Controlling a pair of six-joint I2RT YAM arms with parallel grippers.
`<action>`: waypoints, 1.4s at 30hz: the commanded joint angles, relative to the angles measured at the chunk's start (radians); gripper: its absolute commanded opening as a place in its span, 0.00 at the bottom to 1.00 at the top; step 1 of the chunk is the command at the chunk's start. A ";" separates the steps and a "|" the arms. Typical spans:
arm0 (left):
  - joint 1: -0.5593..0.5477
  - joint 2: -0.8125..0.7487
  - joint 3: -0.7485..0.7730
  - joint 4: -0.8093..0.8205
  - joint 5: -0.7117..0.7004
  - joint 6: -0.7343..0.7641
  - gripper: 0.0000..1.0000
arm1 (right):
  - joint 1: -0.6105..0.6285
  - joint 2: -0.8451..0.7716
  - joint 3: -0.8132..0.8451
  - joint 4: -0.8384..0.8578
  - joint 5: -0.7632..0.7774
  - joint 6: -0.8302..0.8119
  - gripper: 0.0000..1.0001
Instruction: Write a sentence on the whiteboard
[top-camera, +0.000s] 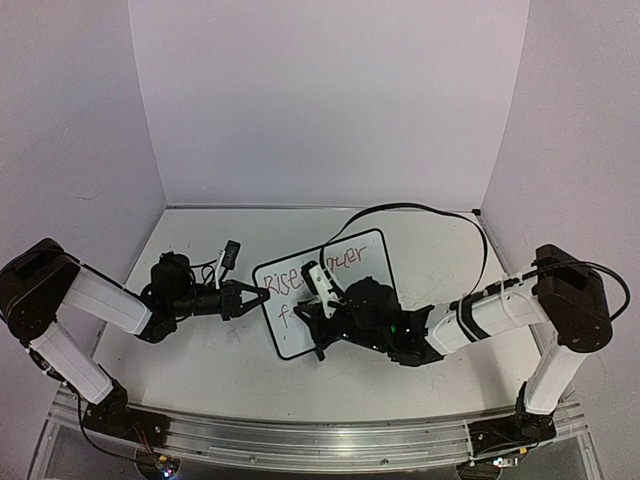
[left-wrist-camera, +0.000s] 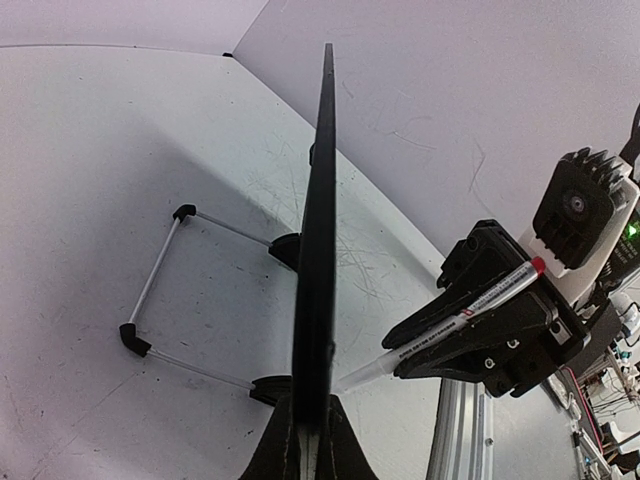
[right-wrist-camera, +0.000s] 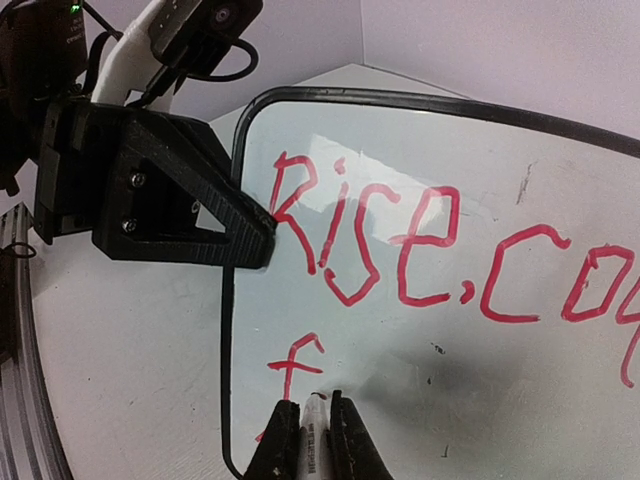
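The whiteboard (top-camera: 335, 290) stands tilted mid-table on its wire stand; it fills the right wrist view (right-wrist-camera: 450, 330) and shows edge-on in the left wrist view (left-wrist-camera: 318, 240). The sentence (right-wrist-camera: 400, 240) in red reads "Rise," then more letters, with an "f" (right-wrist-camera: 292, 365) starting a second line. My left gripper (top-camera: 252, 296) is shut on the board's left edge (left-wrist-camera: 308, 430); its fingers (right-wrist-camera: 200, 215) show in the right wrist view. My right gripper (right-wrist-camera: 312, 432) is shut on a white red-ink marker (right-wrist-camera: 316, 445), whose tip touches the board just right of the "f". The marker also shows in the left wrist view (left-wrist-camera: 460, 320).
The board's wire stand (left-wrist-camera: 165, 290) with black feet rests on the scuffed white tabletop (top-camera: 200, 350). A black cable (top-camera: 440, 215) arcs behind the right arm. White walls enclose the back and sides. A metal rail (top-camera: 300, 435) runs along the near edge.
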 joint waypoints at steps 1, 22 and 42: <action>-0.002 -0.003 0.015 -0.084 -0.031 0.020 0.00 | -0.004 0.002 0.005 0.024 0.071 0.017 0.00; -0.001 0.002 0.025 -0.089 -0.027 0.021 0.00 | -0.027 -0.030 -0.037 0.026 0.156 0.073 0.00; -0.001 -0.006 0.017 -0.092 -0.029 0.025 0.00 | -0.031 -0.022 0.004 0.039 0.160 0.042 0.00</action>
